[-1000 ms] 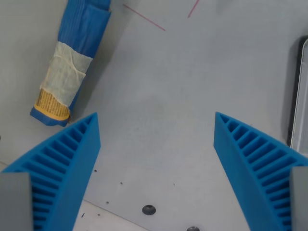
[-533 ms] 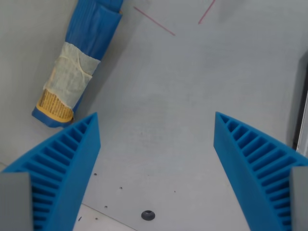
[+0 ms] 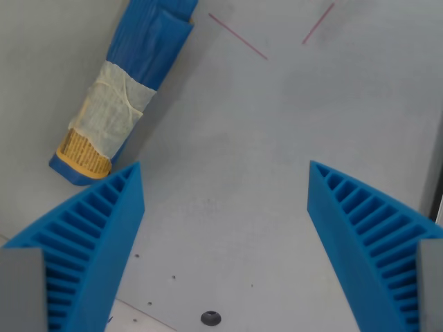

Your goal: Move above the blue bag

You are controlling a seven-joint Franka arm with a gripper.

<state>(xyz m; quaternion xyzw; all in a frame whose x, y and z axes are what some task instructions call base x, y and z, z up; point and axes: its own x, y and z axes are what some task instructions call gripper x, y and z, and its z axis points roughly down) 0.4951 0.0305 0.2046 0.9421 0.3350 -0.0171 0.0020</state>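
Blue bag (image 3: 128, 93) in the upper left of the frame looks light and soft, best gripped across its taped middle, while the gripper (image 3: 225, 187) stands apart and empty.

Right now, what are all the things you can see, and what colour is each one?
blue bag: one, blue with a cream label band and a yellow end, lying tilted at the wrist view's upper left
red lines: two thin ones, red, marked on the surface near the top
table: one, pale grey, under everything
small round hole or screw: one, dark, at the bottom edge of the surface
dark edge of something: one, black, at the wrist view's far right, too cut off to name
gripper: one, with two blue ribbed fingers, open wide, over bare table to the right of the bag
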